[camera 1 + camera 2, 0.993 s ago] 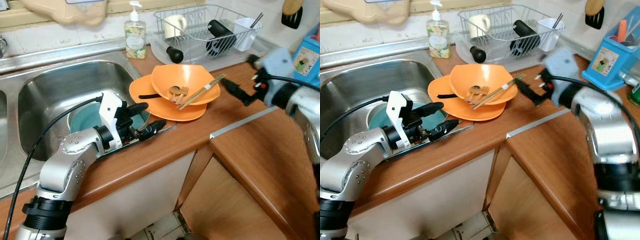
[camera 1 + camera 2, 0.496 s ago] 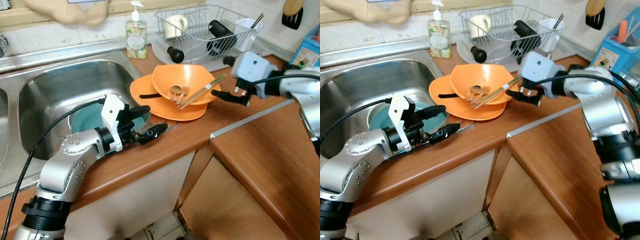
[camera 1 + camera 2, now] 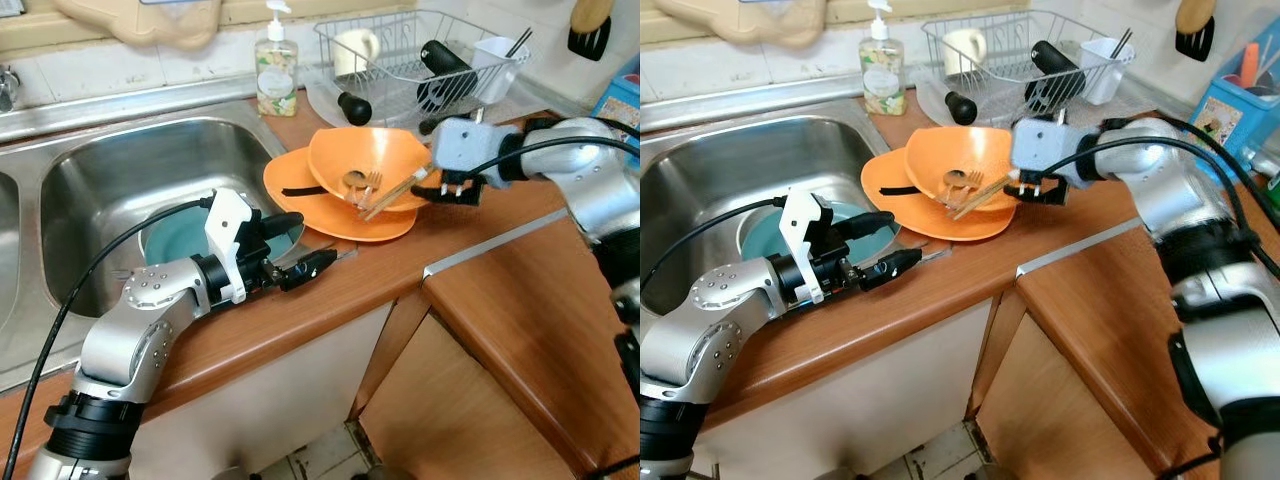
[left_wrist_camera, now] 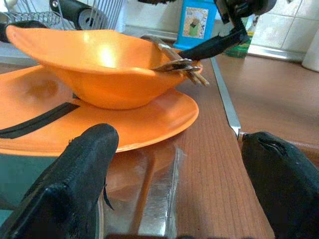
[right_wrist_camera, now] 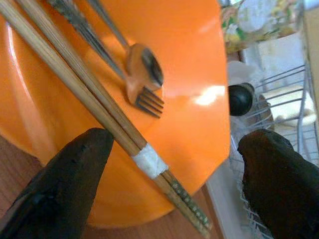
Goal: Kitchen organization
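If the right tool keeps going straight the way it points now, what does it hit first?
Most likely the chopsticks, which lie between the right tool's open fingers, resting across the orange bowl. The bowl's rim comes right after; depth is unclear.

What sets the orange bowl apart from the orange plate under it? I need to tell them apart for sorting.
The bowl is deep with raised, wavy sides; the plate is flat and wider. The bowl sits on top of the plate, while the plate rests on the counter at the sink's edge. The bowl holds chopsticks, a spoon and a fork; the plate carries a black strip. Both are the same glossy orange.
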Available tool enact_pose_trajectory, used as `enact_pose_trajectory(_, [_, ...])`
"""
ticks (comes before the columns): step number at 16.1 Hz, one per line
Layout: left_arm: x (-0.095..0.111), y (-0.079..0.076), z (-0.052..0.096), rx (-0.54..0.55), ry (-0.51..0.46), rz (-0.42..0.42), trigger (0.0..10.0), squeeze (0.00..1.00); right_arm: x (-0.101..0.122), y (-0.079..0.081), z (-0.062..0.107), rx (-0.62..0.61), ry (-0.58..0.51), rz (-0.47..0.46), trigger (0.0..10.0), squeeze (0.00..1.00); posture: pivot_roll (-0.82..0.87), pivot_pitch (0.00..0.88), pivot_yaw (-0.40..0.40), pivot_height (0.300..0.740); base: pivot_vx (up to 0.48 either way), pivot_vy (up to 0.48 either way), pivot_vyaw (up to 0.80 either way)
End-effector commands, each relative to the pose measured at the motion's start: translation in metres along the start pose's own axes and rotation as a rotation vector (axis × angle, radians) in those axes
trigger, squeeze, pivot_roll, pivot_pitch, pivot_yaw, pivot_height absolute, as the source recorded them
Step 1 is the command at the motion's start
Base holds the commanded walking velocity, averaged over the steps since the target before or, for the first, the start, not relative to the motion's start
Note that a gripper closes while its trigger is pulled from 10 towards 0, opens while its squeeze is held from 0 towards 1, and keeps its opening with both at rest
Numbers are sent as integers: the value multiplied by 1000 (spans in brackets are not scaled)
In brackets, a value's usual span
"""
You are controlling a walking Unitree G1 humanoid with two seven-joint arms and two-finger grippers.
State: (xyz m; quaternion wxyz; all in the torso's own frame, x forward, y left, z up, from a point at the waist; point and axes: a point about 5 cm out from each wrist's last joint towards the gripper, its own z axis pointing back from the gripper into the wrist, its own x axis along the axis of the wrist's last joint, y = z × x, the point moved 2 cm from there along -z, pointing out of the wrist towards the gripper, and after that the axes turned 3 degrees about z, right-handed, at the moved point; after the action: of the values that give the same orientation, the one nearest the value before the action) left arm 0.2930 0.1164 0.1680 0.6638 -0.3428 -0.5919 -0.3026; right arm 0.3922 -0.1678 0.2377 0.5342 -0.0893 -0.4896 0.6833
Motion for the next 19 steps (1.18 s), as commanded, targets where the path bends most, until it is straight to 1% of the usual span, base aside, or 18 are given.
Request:
enact_pose_trajectory(1, [2,1,-2,0,-4,-19,10000,0,0,-1,-4,19,23,35,10000,0,-189,0,-42,740,0,0,0])
enact_pose_trajectory(5, [2,0,-2,6,-6,-18,10000,0,2,-3,-16,26,49,94,10000,0,-185,0,-45,740,0,0,0])
enact_pose_trajectory(6, [2,1,-2,8,-7,-19,10000,0,3,-5,-19,16,52,108,9098,0,-185,0,-45,740,0,0,0])
enact_pose_trajectory(7, [2,1,-2,11,-8,-20,10000,0,5,-7,-22,-7,52,131,5176,0,-185,0,-45,740,0,0,0])
enact_pose_trajectory(8, [3,2,-2,13,-10,-21,10000,0,6,-7,-25,-23,55,146,3608,0,-185,0,-45,740,0,0,0])
enact_pose_trajectory(9, [3,2,-2,15,-11,-21,10000,0,7,-5,-28,-20,55,160,1608,0,-185,0,-45,740,0,0,0])
enact_pose_trajectory(10, [3,2,-2,17,-12,-22,10000,0,7,-3,-30,-22,56,168,0,0,-183,0,-50,740,0,0,0])
enact_pose_trajectory(12, [3,2,-1,22,-14,-21,10000,0,8,-2,-34,-25,50,171,0,0,-183,0,-50,740,0,0,0])
enact_pose_trajectory(19, [3,1,-4,21,-18,-17,10000,0,9,0,-37,-30,28,165,0,0,-180,0,-53,740,0,0,0])
